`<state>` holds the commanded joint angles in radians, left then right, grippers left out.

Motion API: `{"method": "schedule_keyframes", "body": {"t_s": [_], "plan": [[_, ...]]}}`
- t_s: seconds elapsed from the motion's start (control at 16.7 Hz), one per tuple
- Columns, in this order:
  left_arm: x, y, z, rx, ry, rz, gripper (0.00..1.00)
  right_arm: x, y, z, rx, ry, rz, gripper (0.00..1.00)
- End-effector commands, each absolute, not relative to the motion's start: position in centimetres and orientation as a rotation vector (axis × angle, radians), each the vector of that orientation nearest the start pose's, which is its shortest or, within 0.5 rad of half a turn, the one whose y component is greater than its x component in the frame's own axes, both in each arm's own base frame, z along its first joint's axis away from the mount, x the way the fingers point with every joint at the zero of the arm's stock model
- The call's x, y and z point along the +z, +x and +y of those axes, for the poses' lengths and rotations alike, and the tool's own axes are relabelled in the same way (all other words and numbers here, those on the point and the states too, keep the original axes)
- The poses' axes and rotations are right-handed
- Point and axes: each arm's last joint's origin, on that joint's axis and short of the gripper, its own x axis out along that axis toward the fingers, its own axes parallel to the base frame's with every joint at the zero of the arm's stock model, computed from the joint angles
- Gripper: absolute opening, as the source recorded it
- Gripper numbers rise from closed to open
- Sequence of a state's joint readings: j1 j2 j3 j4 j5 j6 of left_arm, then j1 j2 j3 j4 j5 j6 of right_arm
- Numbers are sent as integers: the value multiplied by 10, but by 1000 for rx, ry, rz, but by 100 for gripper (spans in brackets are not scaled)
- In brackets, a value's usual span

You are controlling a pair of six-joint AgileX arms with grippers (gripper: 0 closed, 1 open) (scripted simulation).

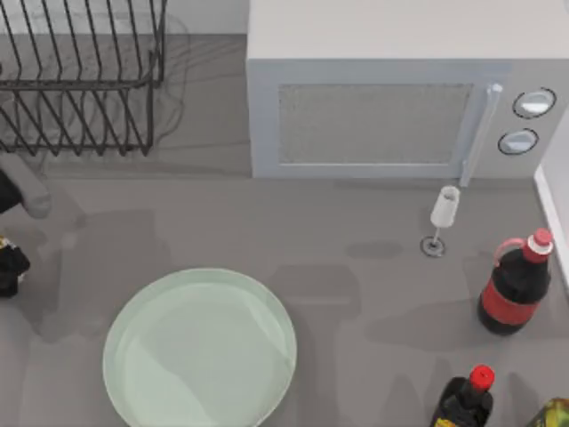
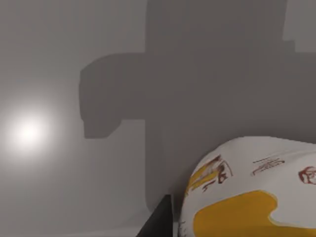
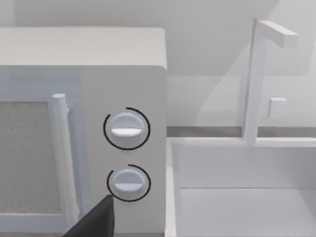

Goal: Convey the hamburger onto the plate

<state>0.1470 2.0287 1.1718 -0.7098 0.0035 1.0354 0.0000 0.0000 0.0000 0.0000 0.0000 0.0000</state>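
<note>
At the table's left edge the left gripper (image 1: 11,267) shows as a dark shape. Its wrist view has the hamburger (image 2: 252,192), rounded, whitish with yellow patches, beside one dark finger (image 2: 157,219); whether it is gripped I cannot tell. The glossy mint plate (image 1: 133,307) lies just right.

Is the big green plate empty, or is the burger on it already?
Empty. In the top view the plate shows only its bare glossy surface. The hamburger appears close up in the left wrist view, over grey table, not on the plate.
</note>
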Motion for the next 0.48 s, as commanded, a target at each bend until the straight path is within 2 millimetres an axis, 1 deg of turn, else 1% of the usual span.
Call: {"method": "schedule_keyframes", "body": {"t_s": [0.06,0.48], "plan": [[91,344,53,-687,688,1454,0,160,106,-1,0,0,0,100],[91,344,53,-687,688,1454,0,160,106,-1,0,0,0,100]]}}
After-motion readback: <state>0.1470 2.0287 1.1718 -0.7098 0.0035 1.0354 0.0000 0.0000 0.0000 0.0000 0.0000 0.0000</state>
